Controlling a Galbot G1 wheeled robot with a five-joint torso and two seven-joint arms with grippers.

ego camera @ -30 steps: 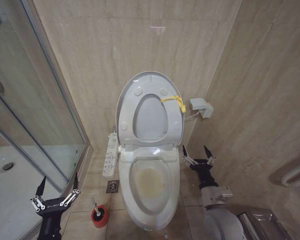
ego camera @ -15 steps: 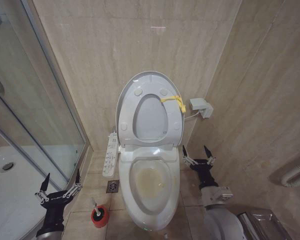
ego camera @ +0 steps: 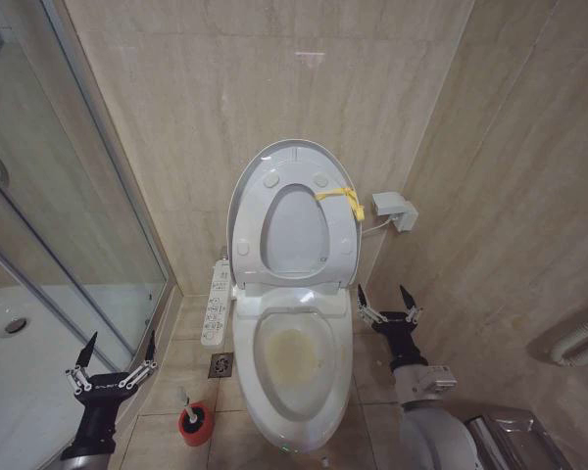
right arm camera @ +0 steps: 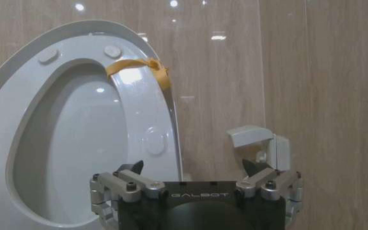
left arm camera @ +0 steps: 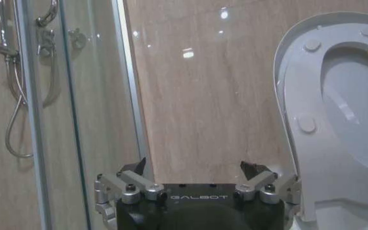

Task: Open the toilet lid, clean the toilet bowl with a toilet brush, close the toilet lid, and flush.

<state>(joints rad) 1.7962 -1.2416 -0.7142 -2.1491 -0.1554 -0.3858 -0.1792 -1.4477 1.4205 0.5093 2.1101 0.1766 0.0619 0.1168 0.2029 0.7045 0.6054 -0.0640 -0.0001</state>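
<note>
Since a second ago the left gripper [ego camera: 112, 354] has shifted a touch in the lower left of the head view, while the right gripper [ego camera: 384, 298] holds the same spot as before. Left gripper's fingers are spread wide, empty, hovering over the floor beside the glass shower door [ego camera: 59, 225]. Just to its right and a little lower, the toilet brush [ego camera: 185, 399] stands in its red holder cup [ego camera: 195, 425] on the floor tiles, its white handle tilted up and left, near the small floor drain [ego camera: 221, 365]. Gripper and brush are apart, no contact.

Centre frame, the toilet lid [ego camera: 274, 162] is up, leaning back against the beige wall, with the seat ring [ego camera: 345, 240] raised against it and a yellow strap [ego camera: 339, 197] looped round the ring's upper right. Below them the toilet bowl [ego camera: 294, 357] lies open, brownish-yellow stain showing on its inner surface. A control panel [ego camera: 216, 304] with buttons hangs off the bowl's left side.

Right gripper sits just right of the bowl's rim, fingers splayed apart, holding nothing. In the right wrist view its fingers [right arm camera: 128, 168] frame the raised lid [right arm camera: 17, 72] and a small white wall box [right arm camera: 256, 140].
</note>
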